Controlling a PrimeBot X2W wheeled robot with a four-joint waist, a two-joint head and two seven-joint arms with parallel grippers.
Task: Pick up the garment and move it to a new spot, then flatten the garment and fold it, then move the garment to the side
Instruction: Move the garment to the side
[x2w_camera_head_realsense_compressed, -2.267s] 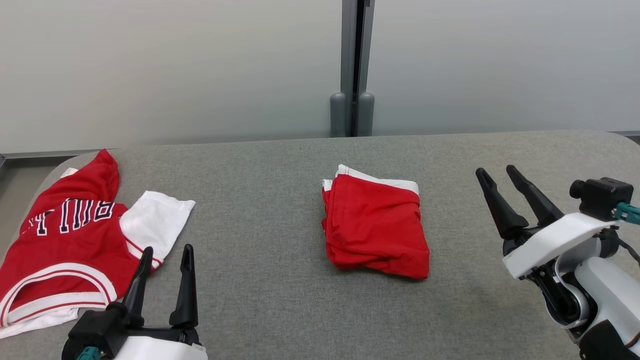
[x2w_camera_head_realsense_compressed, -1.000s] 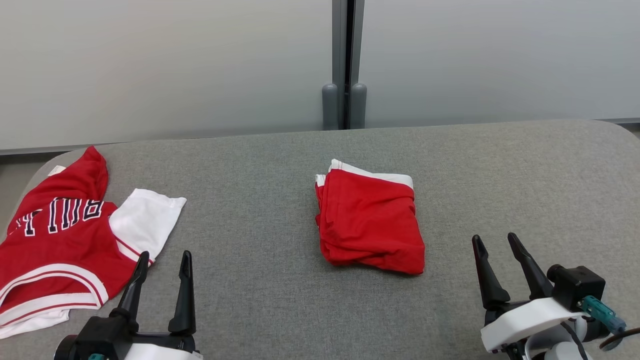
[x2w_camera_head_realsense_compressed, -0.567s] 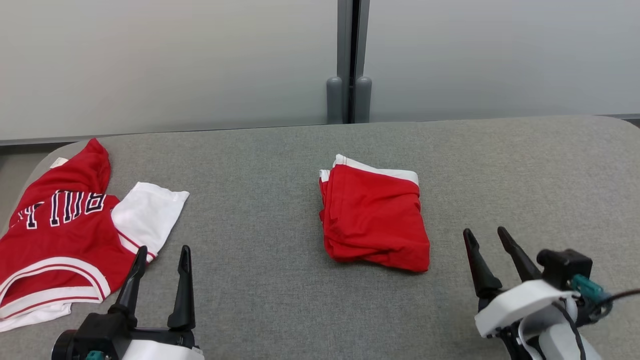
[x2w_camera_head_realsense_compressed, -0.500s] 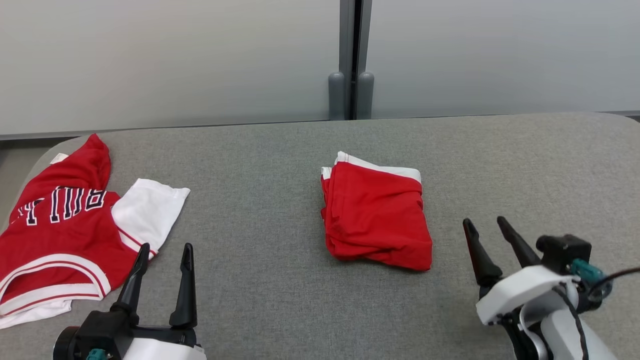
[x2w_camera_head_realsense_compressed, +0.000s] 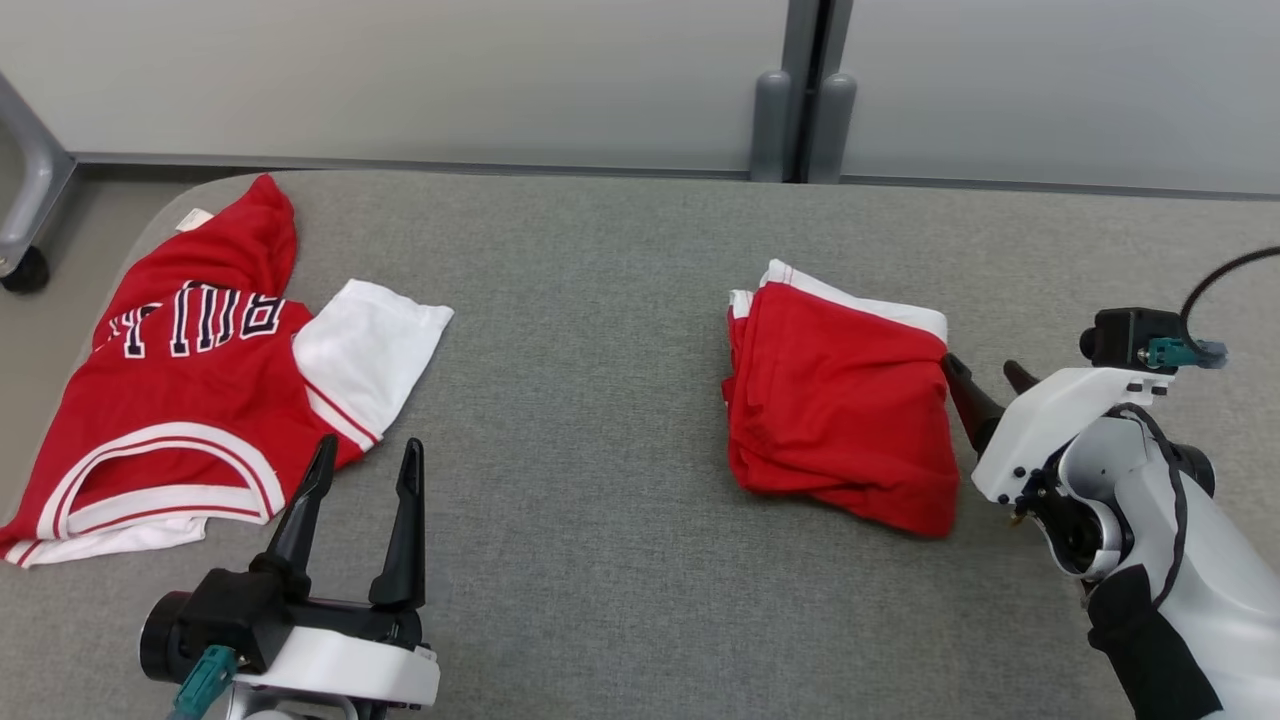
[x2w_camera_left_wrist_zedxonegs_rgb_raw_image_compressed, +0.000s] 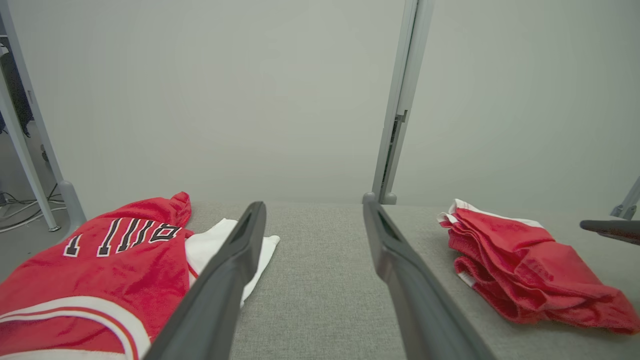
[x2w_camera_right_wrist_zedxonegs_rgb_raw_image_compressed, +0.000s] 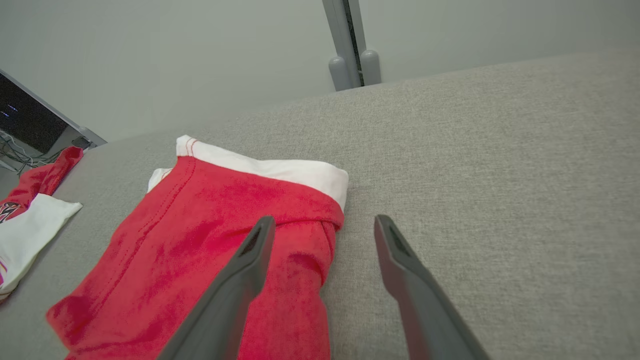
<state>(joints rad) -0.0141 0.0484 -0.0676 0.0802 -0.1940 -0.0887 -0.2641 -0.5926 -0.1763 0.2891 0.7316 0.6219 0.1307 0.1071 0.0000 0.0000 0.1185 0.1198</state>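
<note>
Head view: folded garment (x2w_camera_head_realsense_compressed: 838, 400) long axis near-far, white band far; left end effector (x2w_camera_head_realsense_compressed: 370, 443), right end effector (x2w_camera_head_realsense_compressed: 978, 364) spread, empty.

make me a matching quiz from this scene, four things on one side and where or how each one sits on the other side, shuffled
1. folded red garment with white trim
2. spread-out red jersey with dark lettering
3. left gripper
4. right gripper

a. lies open at the left end of the grey padded table
b. open, at the folded garment's right edge
c. sits in a stack near the table's middle
d. open, beside the jersey's white sleeve

Pairs: 1-c, 2-a, 3-d, 4-b
</note>
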